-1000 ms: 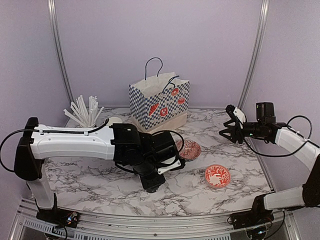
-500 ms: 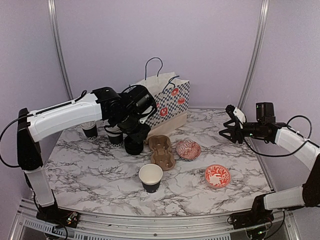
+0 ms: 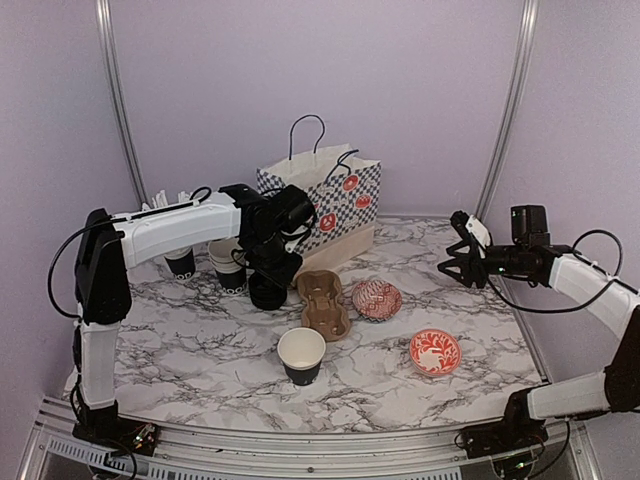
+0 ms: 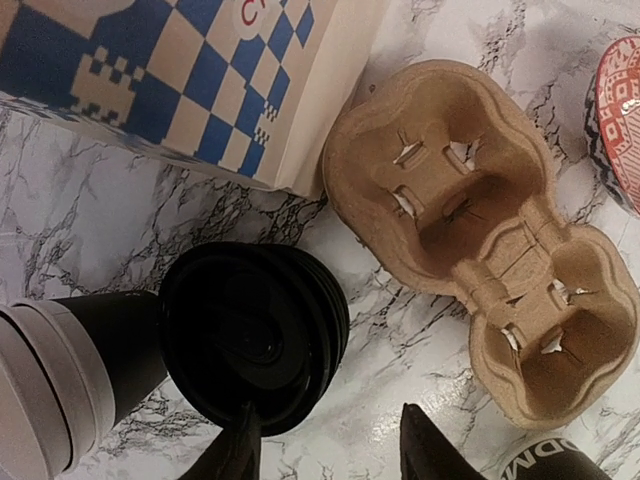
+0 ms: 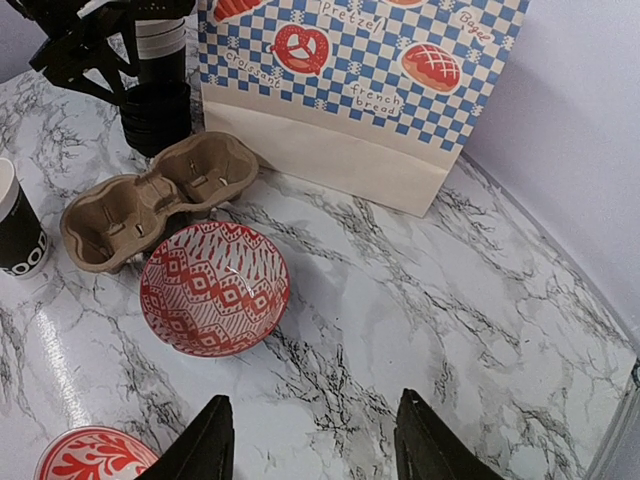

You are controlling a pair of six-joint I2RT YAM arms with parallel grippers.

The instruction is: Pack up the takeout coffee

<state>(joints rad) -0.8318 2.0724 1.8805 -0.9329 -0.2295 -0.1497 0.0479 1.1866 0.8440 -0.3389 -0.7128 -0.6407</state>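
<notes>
one carrier [image 3: 322, 303] with two wells is lying on the table [image 3: 180, 350]. three lots of cups are standing around it: a single front cup [image 3: 301, 355], open, just before the carrier; a cup stack [image 3: 228, 268] to its left, count unclear; and a far cup [image 3: 180, 263] further left. one pile of black lids [image 4: 255, 335] is sitting just left of the carrier, beside the cup stack. two red-and-white bowls are resting right of the carrier, a near bowl [image 3: 377, 299] just beside it and a far bowl [image 3: 435, 351] further right and forward. one checked bag [image 5: 350, 80] behind the carrier is showing "pretzel", "croissant", "french bread" and "bagel". cup lettering is showing only in part. the left gripper [image 4: 330, 425] is hovering over the lids, fingers spread, gripping nothing. the right gripper [image 5: 313, 400] is hanging well right of the carrier, fingers spread, empty.
</notes>
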